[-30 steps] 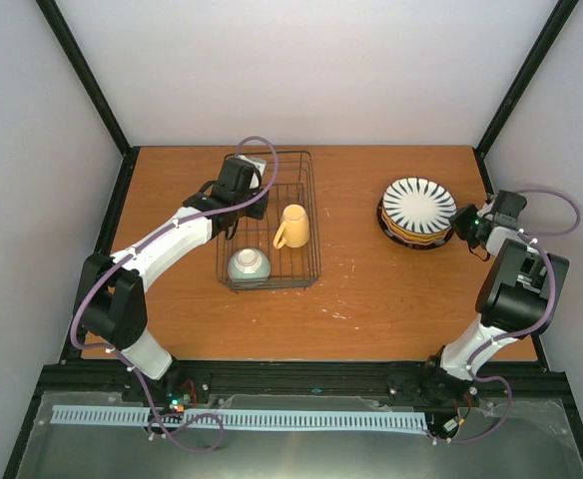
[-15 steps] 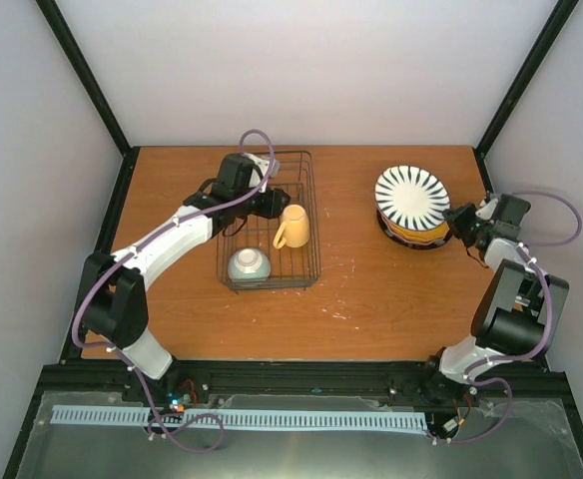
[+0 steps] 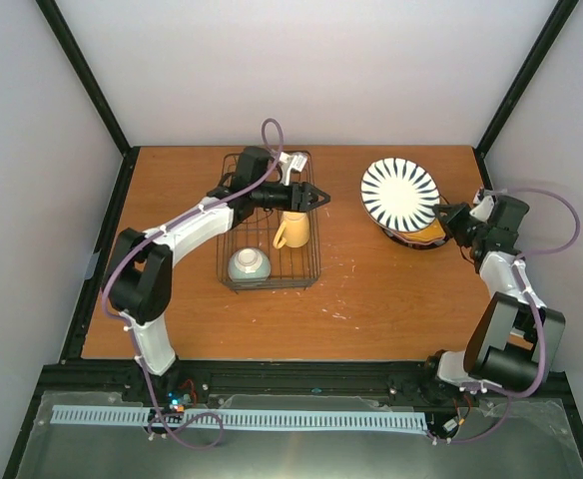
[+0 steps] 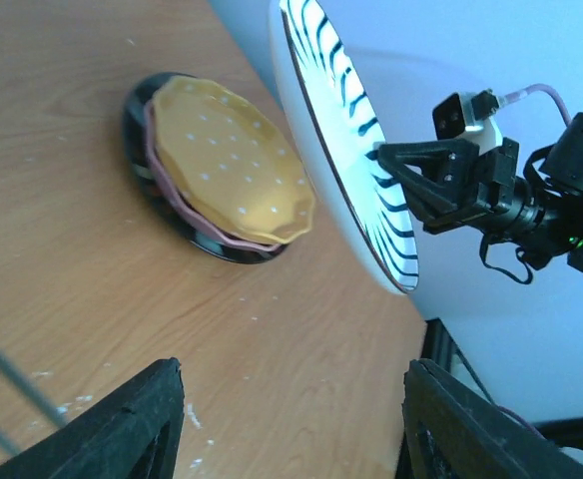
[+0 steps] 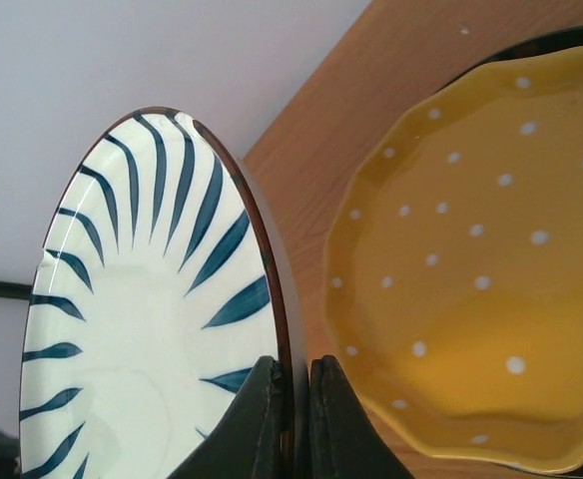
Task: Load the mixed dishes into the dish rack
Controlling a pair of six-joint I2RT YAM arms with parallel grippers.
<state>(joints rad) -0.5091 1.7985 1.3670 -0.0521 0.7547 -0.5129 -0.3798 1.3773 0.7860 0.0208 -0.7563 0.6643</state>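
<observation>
My right gripper is shut on the rim of the white plate with black stripes, holding it tilted on edge above the stack. The orange-yellow scalloped plate tops that stack, over a pink plate and a dark-rimmed one. The dish rack holds the yellow mug and the pale blue-green bowl. Above the rack's right side, my left gripper points toward the raised plate. It is open, with only bare table between its fingers.
The plate stack sits near the table's right edge, close to the black corner post. Bare wooden table lies between rack and stack. A grey wall runs along the back.
The right gripper has lifted the striped plate off the stack, tipped it up and carried it left. The left arm has swung out of the rack to point right, its jaws widening.
</observation>
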